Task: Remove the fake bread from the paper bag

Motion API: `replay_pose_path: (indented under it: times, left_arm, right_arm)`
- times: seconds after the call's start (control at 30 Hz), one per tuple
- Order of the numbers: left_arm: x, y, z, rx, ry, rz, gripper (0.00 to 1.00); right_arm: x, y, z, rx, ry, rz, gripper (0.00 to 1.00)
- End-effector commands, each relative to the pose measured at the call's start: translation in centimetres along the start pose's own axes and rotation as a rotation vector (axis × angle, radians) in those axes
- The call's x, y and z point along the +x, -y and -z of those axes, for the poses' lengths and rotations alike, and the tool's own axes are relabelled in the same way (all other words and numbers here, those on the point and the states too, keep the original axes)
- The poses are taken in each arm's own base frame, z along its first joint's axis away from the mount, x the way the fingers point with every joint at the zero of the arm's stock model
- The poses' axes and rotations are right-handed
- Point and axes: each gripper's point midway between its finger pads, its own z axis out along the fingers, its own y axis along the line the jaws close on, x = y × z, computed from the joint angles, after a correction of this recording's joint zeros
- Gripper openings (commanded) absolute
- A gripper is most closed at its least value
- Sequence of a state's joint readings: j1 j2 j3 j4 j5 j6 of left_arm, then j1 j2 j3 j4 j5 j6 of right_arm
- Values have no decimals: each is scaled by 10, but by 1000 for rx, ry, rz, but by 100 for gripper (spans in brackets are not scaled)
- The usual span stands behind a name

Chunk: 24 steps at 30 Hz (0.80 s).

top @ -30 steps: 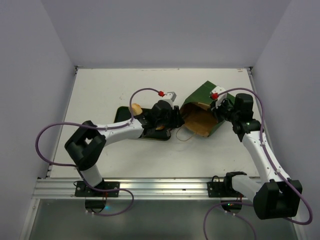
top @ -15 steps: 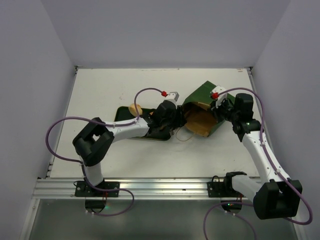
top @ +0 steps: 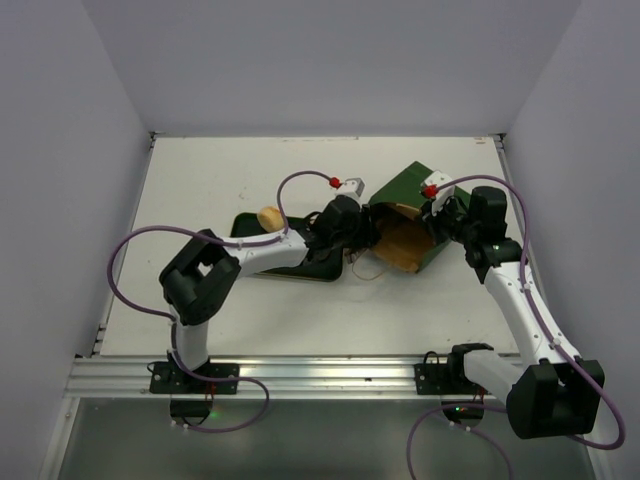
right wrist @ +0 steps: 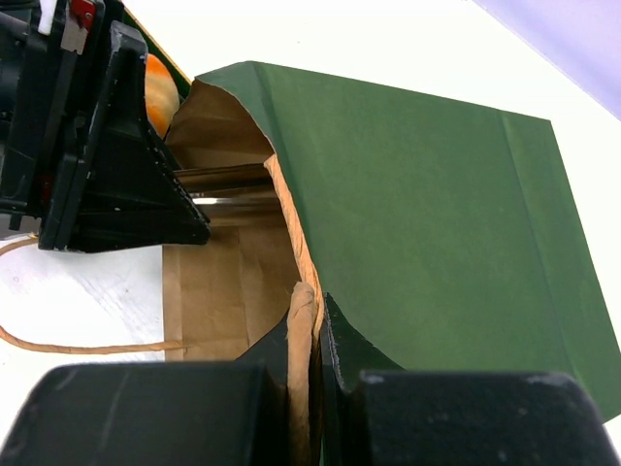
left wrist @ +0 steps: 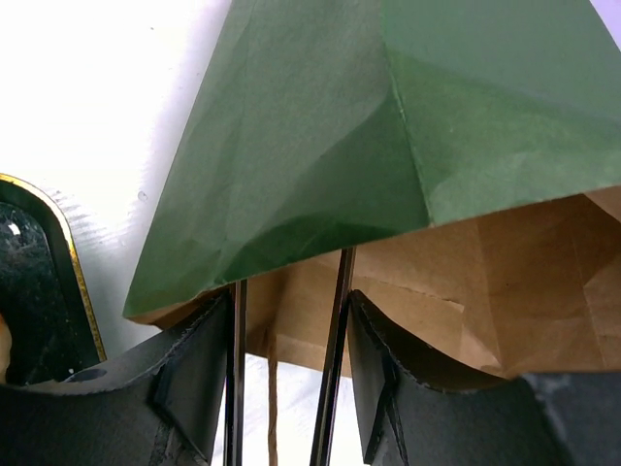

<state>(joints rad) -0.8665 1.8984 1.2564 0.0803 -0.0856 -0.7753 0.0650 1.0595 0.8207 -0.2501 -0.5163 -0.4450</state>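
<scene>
Top view, bag: the paper bag [top: 408,190] lies on its side just right of the tray [top: 243,228], with its mouth facing the tray. No bread can be made out inside it.
Top view, bread: one bun [top: 268,217] sits at the tray's far left corner.
Top view, arms: the left gripper [top: 352,228] is at the bag mouth and the right gripper [top: 437,213] at its upper lip. The jaws cannot be read here.
Left wrist view, grip: the left gripper grasps metal tongs [left wrist: 333,359], one blade against each finger, with the tips pointing under the bag's flap.
Left wrist view, risk: the tips may catch the paper and shove or tear the bag. A slack hold would let the tongs slide.
Right wrist view, grip: the right gripper is clenched on the brown lip, holding the mouth up. A roll [right wrist: 160,92] shows beyond the bag.
Right wrist view, risk: the thin lip could slip free and the mouth collapse onto the tongs. The loose string handle [right wrist: 68,347] could snag.
</scene>
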Motion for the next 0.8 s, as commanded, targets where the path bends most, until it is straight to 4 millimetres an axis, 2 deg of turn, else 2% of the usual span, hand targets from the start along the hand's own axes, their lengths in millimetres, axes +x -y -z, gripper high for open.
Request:
replay_pose_path:
  times: [0.0, 0.17, 0.2, 0.27, 0.3, 0.4, 0.6, 0.77]
  left_arm:
    - [-26, 15, -4, 8, 80, 28, 52]
    - [-26, 16, -9, 11, 76, 37, 51]
    - [-26, 17, -10, 12, 75, 39, 49]
    - [-27, 17, -10, 13, 75, 43, 42]
    - [-27, 17, -10, 16, 75, 43, 33]
    - [-28, 17, -8, 17, 79, 43, 19]
    - [-32, 20, 4, 36, 87, 20, 0]
    - [-33, 30, 26, 89, 81, -6, 0]
  right_arm:
    - [-17, 1, 1, -3, 64, 17, 0]
    - [-17, 1, 1, -4, 63, 16, 0]
    - [-17, 0, 1, -8, 63, 16, 0]
    - [-16, 0, 1, -8, 62, 15, 0]
    - [-17, 0, 1, -7, 64, 17, 0]
    - [-17, 1, 1, -4, 65, 17, 0]
    - [-16, 2, 2, 6, 63, 19, 0]
    - [-17, 8, 2, 38, 60, 13, 0]
